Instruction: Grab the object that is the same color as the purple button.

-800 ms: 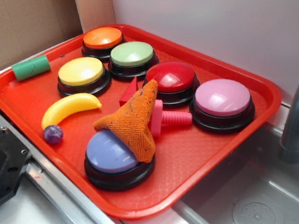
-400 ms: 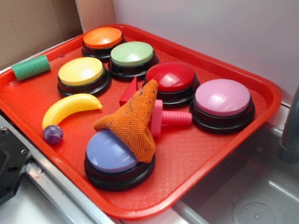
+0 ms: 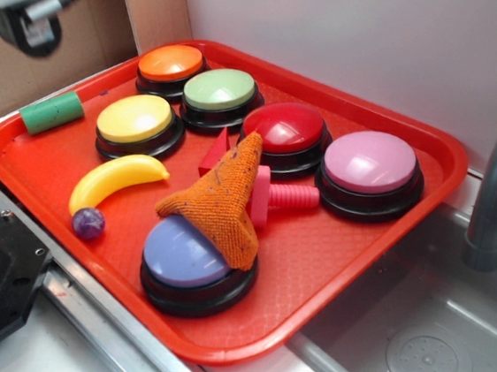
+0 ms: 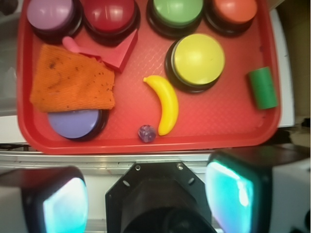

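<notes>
The gripper (image 4: 146, 204) hangs high with its fingers spread wide, nothing held, probably scouting the red tray (image 3: 331, 248). The purple marble (image 3: 88, 222) sits lower left, touching the banana's (image 3: 117, 181) tip, I think; an orange cloth (image 3: 225, 197) half covers the purple button (image 3: 183, 255).

The exterior view looks down at an angle from beside the red tray (image 3: 384, 245), fairly near, while the wrist view looks straight down from higher over its front edge; the 2 views share the whole tray (image 4: 218, 131) and its contents.
</notes>
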Controlling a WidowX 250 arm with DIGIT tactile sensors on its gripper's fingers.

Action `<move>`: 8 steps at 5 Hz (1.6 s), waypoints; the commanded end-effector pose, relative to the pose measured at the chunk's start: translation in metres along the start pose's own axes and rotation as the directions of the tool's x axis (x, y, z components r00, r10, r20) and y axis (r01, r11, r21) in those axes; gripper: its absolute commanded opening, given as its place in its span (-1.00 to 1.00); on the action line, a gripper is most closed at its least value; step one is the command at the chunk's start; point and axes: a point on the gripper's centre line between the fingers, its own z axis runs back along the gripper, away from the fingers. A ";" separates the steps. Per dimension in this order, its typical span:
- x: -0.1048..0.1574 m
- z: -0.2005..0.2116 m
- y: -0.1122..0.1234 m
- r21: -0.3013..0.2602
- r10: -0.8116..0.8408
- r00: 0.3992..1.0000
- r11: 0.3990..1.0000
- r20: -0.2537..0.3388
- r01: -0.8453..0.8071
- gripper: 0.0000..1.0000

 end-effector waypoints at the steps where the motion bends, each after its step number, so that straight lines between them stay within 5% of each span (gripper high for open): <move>1: -0.002 -0.065 0.011 0.071 0.070 0.997 0.995 -0.034 -0.067 1.00; 5: -0.007 -0.136 0.014 0.140 0.219 0.974 0.968 -0.056 -0.210 1.00; 8: -0.004 -0.158 0.014 0.139 0.292 0.954 0.949 -0.064 -0.281 1.00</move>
